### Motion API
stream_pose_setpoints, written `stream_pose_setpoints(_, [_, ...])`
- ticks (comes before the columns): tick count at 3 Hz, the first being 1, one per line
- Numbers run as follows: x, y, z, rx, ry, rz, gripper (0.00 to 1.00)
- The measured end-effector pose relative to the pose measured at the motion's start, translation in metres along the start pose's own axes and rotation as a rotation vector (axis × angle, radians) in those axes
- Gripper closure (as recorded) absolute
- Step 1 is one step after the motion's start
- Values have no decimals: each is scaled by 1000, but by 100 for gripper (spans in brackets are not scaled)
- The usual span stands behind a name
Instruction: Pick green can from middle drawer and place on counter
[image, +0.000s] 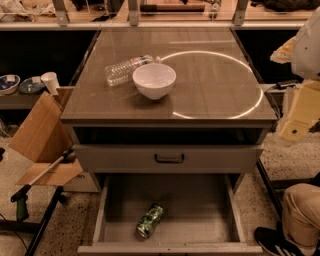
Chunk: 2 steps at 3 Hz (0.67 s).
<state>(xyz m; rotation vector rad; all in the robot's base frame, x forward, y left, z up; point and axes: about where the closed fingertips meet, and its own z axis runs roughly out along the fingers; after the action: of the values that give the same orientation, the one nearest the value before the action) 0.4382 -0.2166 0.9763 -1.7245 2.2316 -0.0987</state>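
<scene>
The green can (150, 220) lies on its side on the floor of the open middle drawer (197, 210), near the front and a little left of centre. The drawer is pulled out under a closed grey drawer front. The counter (215, 90) above is glossy brown-grey with a bright ring-shaped reflection. My gripper (300, 112) shows as a cream shape at the right edge, beside the counter's front right corner. It is well above and to the right of the can and touches nothing.
A white bowl (154, 80) and a clear plastic bottle (125, 69) sit on the counter's left half. The closed drawer front has a dark handle (169, 158). Cardboard (40, 132) and a reacher tool (42, 175) stand left. A person's leg and shoe (295, 225) are at the bottom right.
</scene>
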Motion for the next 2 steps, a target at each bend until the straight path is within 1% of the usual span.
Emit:
stream_pose_setpoints(1, [0,1,0,2,-2,-6,0])
stream_pose_setpoints(2, [-4,9,-4,18,-18,-58,0])
